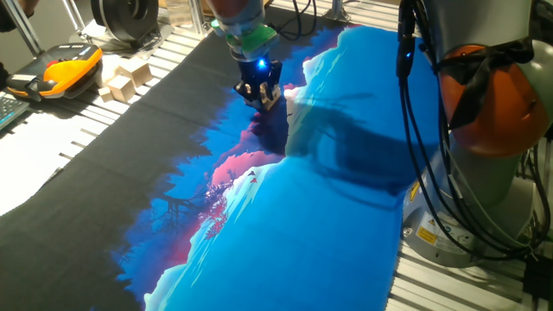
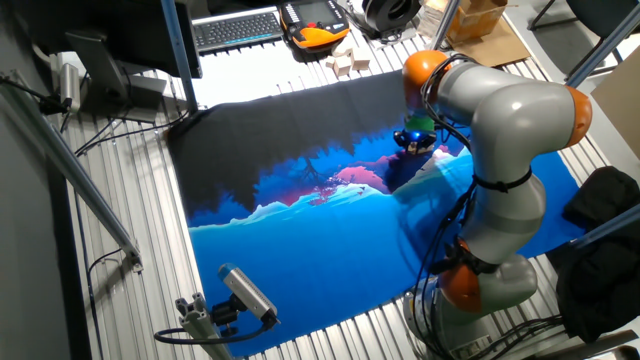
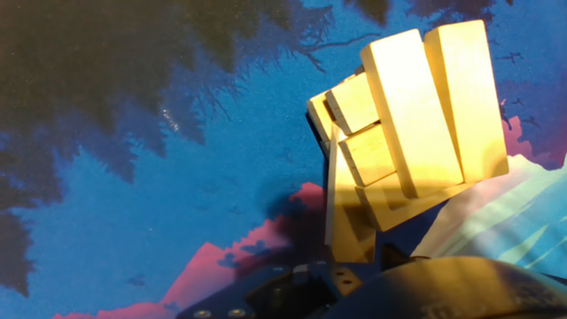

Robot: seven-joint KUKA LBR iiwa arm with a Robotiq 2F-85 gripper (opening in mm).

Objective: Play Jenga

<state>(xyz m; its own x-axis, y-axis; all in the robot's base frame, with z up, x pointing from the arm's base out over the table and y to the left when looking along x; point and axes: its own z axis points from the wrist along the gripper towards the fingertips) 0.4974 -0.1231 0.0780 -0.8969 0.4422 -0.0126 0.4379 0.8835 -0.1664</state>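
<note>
The Jenga tower (image 3: 412,124) of pale wooden blocks fills the right of the hand view, with two long blocks on top and crosswise block ends under them. It stands on the blue and pink printed cloth (image 3: 177,204). In one fixed view my gripper (image 1: 259,93) hangs low over the cloth, and a tan bit of the Jenga tower (image 1: 273,99) shows right beside its fingers. In the other fixed view the gripper (image 2: 414,141) shows below the arm's wrist and the tower is hard to make out. No view shows the fingertips clearly, so touch or grip is unclear.
Chunky wooden cubes (image 1: 126,79) (image 2: 345,62) lie grouped beyond the cloth's black edge, next to an orange hand pendant (image 1: 71,69) (image 2: 316,32). A keyboard (image 2: 236,28) lies further back. The robot's base (image 1: 444,241) stands at the cloth's side, and a small camera (image 2: 246,294) sits at the near edge.
</note>
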